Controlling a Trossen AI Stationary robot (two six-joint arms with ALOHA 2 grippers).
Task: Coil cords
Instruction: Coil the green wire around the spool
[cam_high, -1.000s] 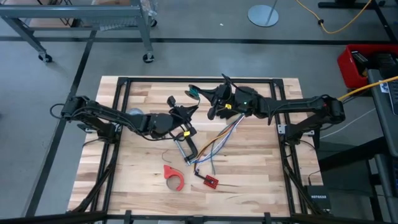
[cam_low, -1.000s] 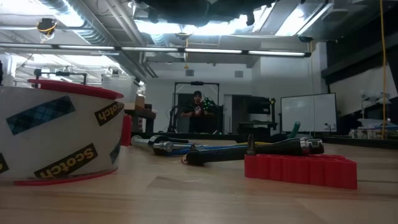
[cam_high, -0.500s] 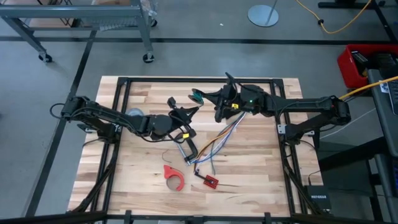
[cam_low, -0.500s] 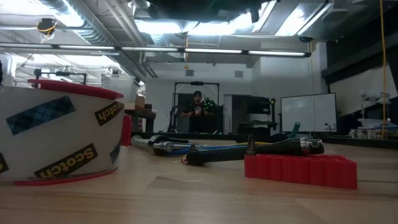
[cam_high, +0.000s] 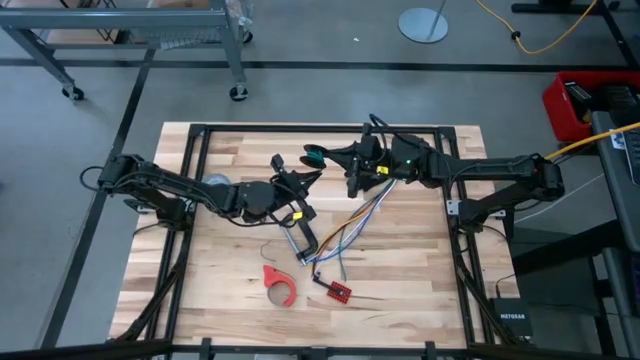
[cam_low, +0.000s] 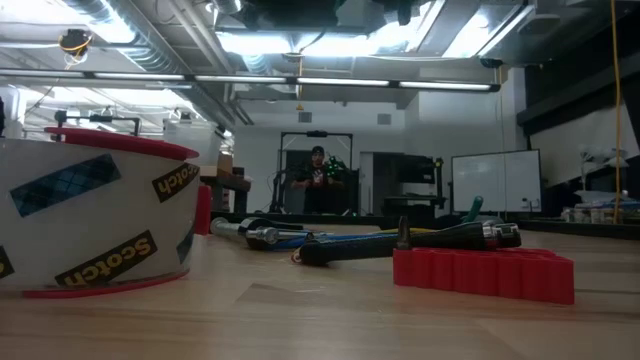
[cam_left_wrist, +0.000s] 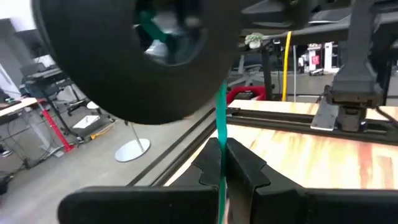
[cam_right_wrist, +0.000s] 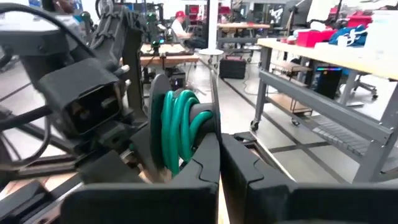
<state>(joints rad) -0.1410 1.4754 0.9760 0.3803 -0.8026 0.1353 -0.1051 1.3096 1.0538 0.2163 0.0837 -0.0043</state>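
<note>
Overhead, both grippers — left gripper (cam_high: 300, 180), right gripper (cam_high: 343, 165) — apparently pinch the cord (cam_high: 315, 156)

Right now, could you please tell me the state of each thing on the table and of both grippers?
cord coil: held off the table, wound green.
green tail: pinched, taut.
right gripper: fingers shut on the coil.
left gripper: fingers shut on the tail.
wire bundle: loose on table.
tape dispenser: lying flat, untouched.

Worktop (cam_high: 220, 270): red tape dispenser (cam_high: 279, 283) near front; small red board (cam_high: 338, 291) just right of it, joined to multicoloured wire bundle (cam_high: 356, 226). Grey tape roll (cam_high: 216, 183) left.
</note>
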